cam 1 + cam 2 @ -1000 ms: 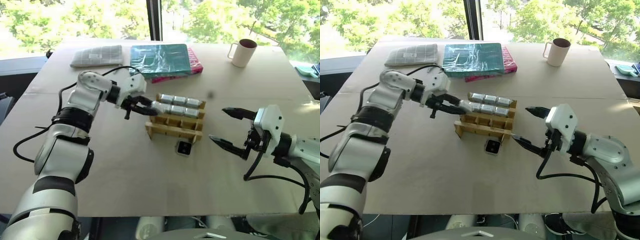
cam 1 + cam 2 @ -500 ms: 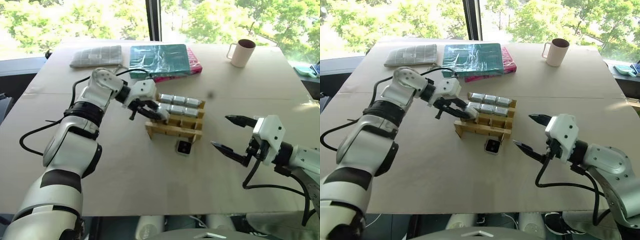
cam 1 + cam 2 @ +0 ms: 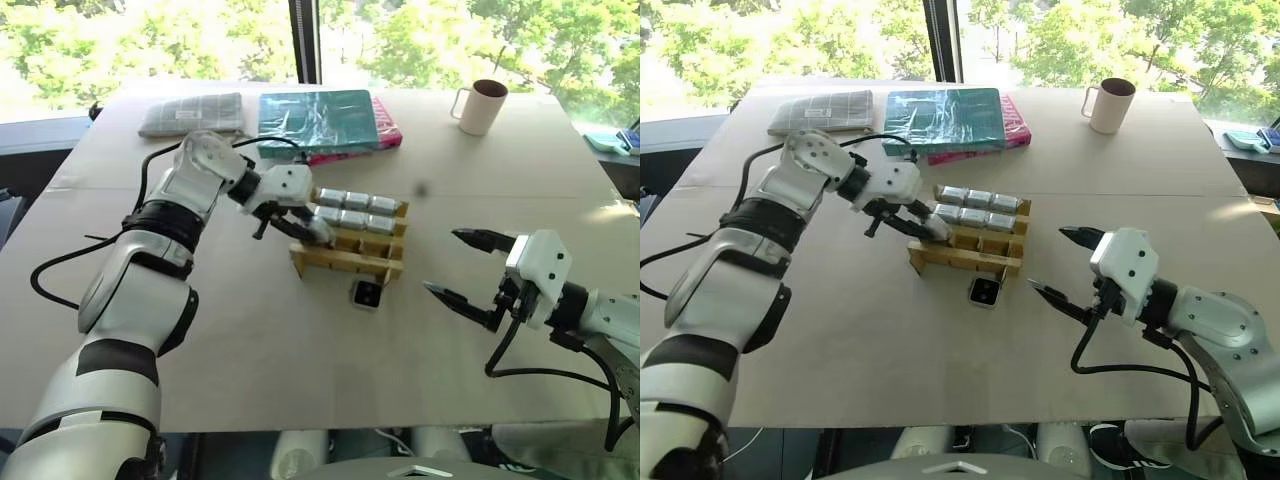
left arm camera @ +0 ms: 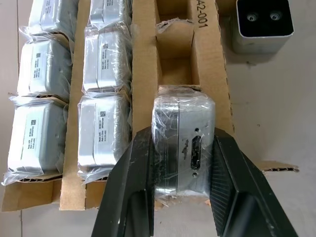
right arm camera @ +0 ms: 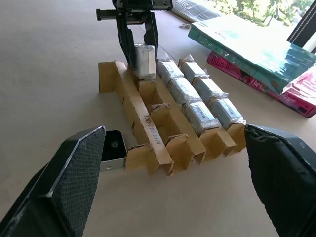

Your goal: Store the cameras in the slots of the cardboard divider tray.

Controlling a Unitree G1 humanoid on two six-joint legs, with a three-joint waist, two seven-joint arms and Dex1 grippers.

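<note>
A plastic-wrapped camera (image 4: 181,143) is clamped in the left gripper (image 4: 181,182) over the front-row end slot of the cardboard divider tray (image 3: 345,262) at frame centre; the right gripper (image 3: 466,268) is held spread wide at right.

The two head views look forward and down from above the near edge of the table (image 3: 300,380), taking in its whole top with the cardboard divider tray (image 3: 348,262) near the middle; they share almost the same scene, the right eye set slightly to one side. The left wrist view looks steeply down along the left claw (image 4: 181,163), very close above the tray's end, its rows running away from the lens. The right wrist view looks obliquely down across the table between the fingers of the right claw (image 5: 173,182), from farther off at the tray's opposite end. Both wrist views share the tray and the loose camera (image 5: 112,148) beside it.
</note>
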